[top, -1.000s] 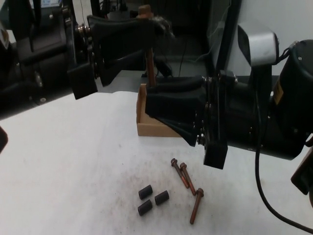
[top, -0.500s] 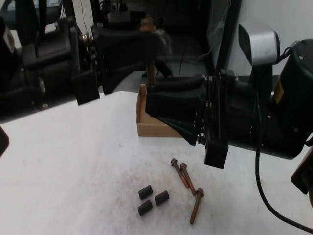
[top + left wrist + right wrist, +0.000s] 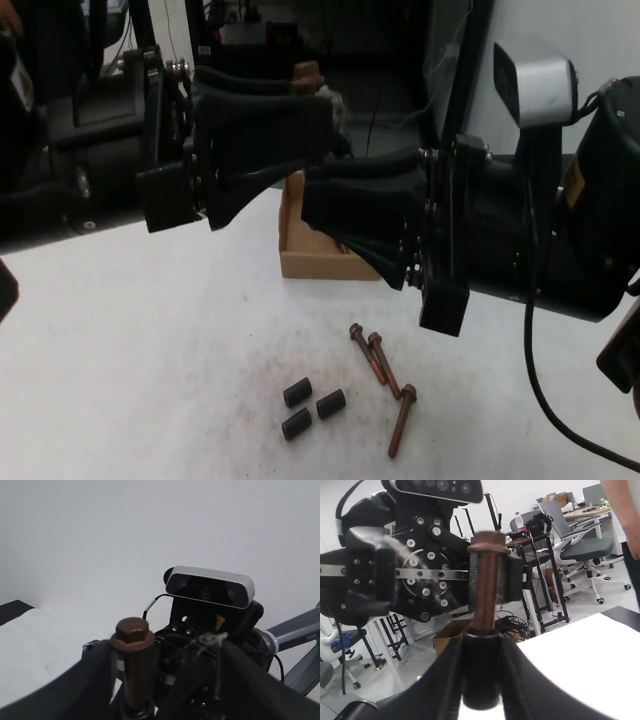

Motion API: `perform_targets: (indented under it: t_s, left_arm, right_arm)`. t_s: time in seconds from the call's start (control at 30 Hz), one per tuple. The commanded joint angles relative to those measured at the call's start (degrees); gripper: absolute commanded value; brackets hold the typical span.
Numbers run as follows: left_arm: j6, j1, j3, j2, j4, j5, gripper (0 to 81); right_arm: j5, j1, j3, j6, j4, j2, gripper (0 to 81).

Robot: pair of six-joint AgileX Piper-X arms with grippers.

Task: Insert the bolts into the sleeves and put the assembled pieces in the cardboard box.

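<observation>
A copper bolt [image 3: 485, 575] stands upright with its lower end in a black sleeve [image 3: 480, 672]. My right gripper [image 3: 481, 647] is shut on that sleeve, held in the air in front of the cardboard box [image 3: 290, 262]. My left gripper [image 3: 166, 645] is open around the bolt's upper part. The bolt's hex head [image 3: 131, 634] rests against the pad of one finger [image 3: 97, 675], and the other finger [image 3: 240, 675] stands well clear. In the high view the bolt head [image 3: 305, 72] shows just above the left gripper [image 3: 290, 120]. Right below it is the right gripper [image 3: 318, 200].
On the white bench near the front lie three loose bolts [image 3: 378, 362] and three black sleeves [image 3: 297, 392] close together. The box stands behind them, partly hidden by the right arm. Dark equipment lines the bench's far edge.
The left arm has come down and to the right. The bolt head sits lower, and the stretch of shaft that showed between the two grippers is now hidden.
</observation>
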Motion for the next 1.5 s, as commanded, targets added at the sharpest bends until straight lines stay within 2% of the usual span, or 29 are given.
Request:
perform_targets:
  t_s: [0.0,0.27,0.43,0.73,1.03,1.13,1.23,1.3,1.33,1.47]
  left_arm:
    - [-0.3,0.1,-0.3,-0.9,-0.6,0.3,55.5]
    - [1.8,0.1,-0.3,-0.9,1.5,-0.1,55.5]
    - [6.0,0.1,-0.3,-0.9,8.7,-0.1,55.5]
    - [6.2,0.1,-1.5,-1.3,6.7,-1.2,55.5]
    - [3.7,1.2,-3.4,-4.8,-4.4,-10.2,54.5]
    - [3.8,2.1,-3.4,-5.7,-1.4,-14.6,45.2]
    - [4.3,3.2,-3.4,-5.7,6.8,-17.2,20.0]
    - [8.1,3.8,-3.4,-5.7,14.5,-19.2,2.7]
    - [10.9,3.9,-3.4,-5.6,19.2,-20.5,0.2]
    - [17.0,3.9,-3.4,-5.4,37.0,-29.8,0.3]
  right_arm:
    - [-0.4,-0.1,-0.3,-0.1,-0.8,-0.2,0.6]
    - [-0.7,-0.1,-0.3,-0.1,-2.2,-0.2,0.6]
    - [-0.7,-0.1,-0.5,0.0,-3.5,-0.2,0.6]
    - [-0.1,-0.1,-0.5,0.0,-3.4,-0.2,0.6]
    - [0.6,-0.1,-0.5,-0.7,0.5,-0.2,0.6]
    - [5.7,-0.1,-0.5,-1.8,6.4,-0.2,0.6]
    - [14.2,-0.4,-1.2,-1.8,11.9,-0.2,0.6]
    - [18.3,-0.9,-3.3,-1.8,16.7,-0.1,0.6]
    - [19.8,-1.5,-4.9,-1.8,19.8,0.1,0.6]
    - [23.3,-5.4,-13.1,-1.8,33.0,3.1,0.6]
